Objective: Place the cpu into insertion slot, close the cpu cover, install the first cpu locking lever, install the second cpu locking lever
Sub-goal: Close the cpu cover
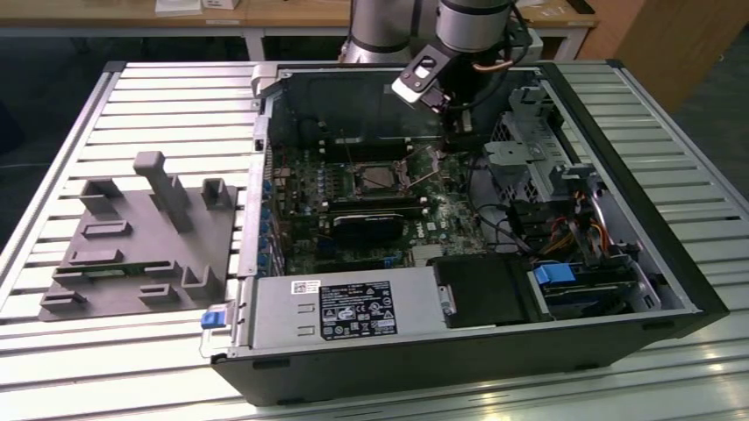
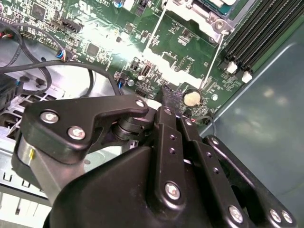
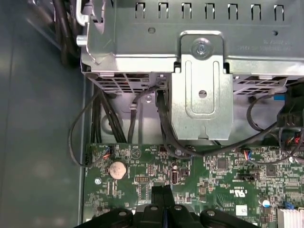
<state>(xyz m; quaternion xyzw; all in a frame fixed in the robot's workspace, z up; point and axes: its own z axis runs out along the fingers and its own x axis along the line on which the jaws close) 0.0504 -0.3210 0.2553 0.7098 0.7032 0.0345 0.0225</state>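
The insertion slot (image 1: 377, 178) sits mid-motherboard inside the open computer case, a silver frame around a dark grey centre. I cannot tell whether the cpu lies in it. The cpu cover (image 2: 205, 18) shows as a silver frame corner lying flat on the slot. Two thin wire locking levers (image 2: 153, 31) (image 2: 213, 61) run out from the slot toward my gripper, unlatched. My gripper (image 1: 459, 142) hangs just over the board on the exterior view's right of the slot. Its black fingers (image 3: 159, 197) are pressed together with nothing between them, beside a coin battery (image 2: 191, 97).
A silver drive cage (image 3: 202, 85) with black cables (image 3: 164, 123) stands close beyond the fingertips. Long black memory slots (image 2: 259, 33) flank the slot. A power supply (image 1: 339, 307) fills the case front. A grey fixture plate (image 1: 140, 237) lies on the slatted table at the exterior view's left.
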